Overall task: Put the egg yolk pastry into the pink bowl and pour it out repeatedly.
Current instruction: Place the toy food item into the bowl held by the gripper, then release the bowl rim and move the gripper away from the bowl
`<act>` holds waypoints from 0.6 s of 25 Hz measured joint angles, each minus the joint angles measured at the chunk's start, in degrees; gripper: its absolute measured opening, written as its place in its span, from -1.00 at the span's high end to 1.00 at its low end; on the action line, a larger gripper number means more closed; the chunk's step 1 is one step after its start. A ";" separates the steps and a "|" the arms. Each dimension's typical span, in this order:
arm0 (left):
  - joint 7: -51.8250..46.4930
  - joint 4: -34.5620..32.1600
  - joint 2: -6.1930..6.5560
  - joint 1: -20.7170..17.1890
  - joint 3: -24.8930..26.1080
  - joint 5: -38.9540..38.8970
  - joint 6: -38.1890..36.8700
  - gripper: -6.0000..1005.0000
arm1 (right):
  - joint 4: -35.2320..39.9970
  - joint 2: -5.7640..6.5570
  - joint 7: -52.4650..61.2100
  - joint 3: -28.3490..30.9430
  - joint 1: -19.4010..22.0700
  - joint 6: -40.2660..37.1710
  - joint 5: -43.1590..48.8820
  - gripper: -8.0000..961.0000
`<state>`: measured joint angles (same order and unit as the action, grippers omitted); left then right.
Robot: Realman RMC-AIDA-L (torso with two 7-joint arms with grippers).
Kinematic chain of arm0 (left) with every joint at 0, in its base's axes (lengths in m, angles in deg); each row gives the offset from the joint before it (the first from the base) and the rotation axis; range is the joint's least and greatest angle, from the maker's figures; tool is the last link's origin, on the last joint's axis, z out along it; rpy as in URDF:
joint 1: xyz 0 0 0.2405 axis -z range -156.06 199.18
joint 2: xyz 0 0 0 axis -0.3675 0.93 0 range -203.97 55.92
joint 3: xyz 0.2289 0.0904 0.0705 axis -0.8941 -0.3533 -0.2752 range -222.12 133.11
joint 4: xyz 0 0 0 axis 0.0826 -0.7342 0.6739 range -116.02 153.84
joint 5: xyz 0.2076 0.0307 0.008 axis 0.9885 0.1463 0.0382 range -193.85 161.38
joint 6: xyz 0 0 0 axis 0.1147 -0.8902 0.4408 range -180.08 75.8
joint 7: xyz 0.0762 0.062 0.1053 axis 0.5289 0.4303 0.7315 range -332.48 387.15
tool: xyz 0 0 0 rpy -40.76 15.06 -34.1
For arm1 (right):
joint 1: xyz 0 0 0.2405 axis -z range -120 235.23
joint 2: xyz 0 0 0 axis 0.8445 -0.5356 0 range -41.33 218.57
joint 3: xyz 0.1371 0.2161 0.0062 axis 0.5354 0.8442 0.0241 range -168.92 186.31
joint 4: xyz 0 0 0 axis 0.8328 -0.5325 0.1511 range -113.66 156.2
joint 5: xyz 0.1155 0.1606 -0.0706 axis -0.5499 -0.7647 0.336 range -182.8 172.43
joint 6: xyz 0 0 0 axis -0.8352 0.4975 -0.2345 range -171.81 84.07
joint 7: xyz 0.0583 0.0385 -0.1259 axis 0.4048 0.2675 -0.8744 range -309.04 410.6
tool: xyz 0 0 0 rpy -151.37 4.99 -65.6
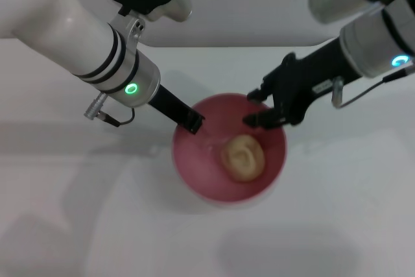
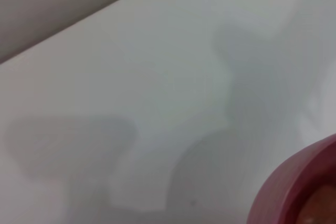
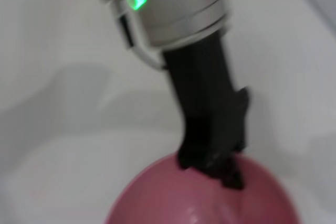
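Observation:
The pink bowl (image 1: 194, 168) sits on the white table in the middle of the head view. The pale egg yolk pastry (image 1: 244, 157) lies inside it, toward its right side. My left gripper (image 1: 193, 121) is shut on the bowl's far left rim. The right wrist view shows that grip on the rim (image 3: 219, 167) above the bowl (image 3: 168, 203). My right gripper (image 1: 253, 108) is open and empty, just above the bowl's far right rim and a little above the pastry. The left wrist view shows only an edge of the bowl (image 2: 294, 182).
The white table (image 1: 97, 225) runs all around the bowl. A pale wall or backboard (image 1: 246, 4) stands behind the bowl. No other objects show.

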<state>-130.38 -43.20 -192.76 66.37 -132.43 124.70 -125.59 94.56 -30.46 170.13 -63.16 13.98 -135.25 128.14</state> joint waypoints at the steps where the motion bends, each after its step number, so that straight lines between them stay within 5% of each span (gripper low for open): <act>1: -0.02 0.03 -0.01 -0.05 -0.44 -0.15 -0.03 0.99 | 0.49 0.00 0.35 1.81 0.19 0.09 -0.14 0.18; 10: -2.48 1.45 -0.25 0.04 -10.08 -1.76 2.79 0.98 | 1.77 0.09 -0.60 19.54 6.16 1.67 -7.13 0.18; 15: -3.51 1.45 -0.27 0.54 -11.70 -2.45 2.91 0.93 | 1.44 -0.03 -1.37 24.54 8.96 1.74 -10.79 0.18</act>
<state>-133.89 -41.75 -193.03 66.91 -144.12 122.26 -122.68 96.00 -30.50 168.76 -38.61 22.93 -133.51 117.35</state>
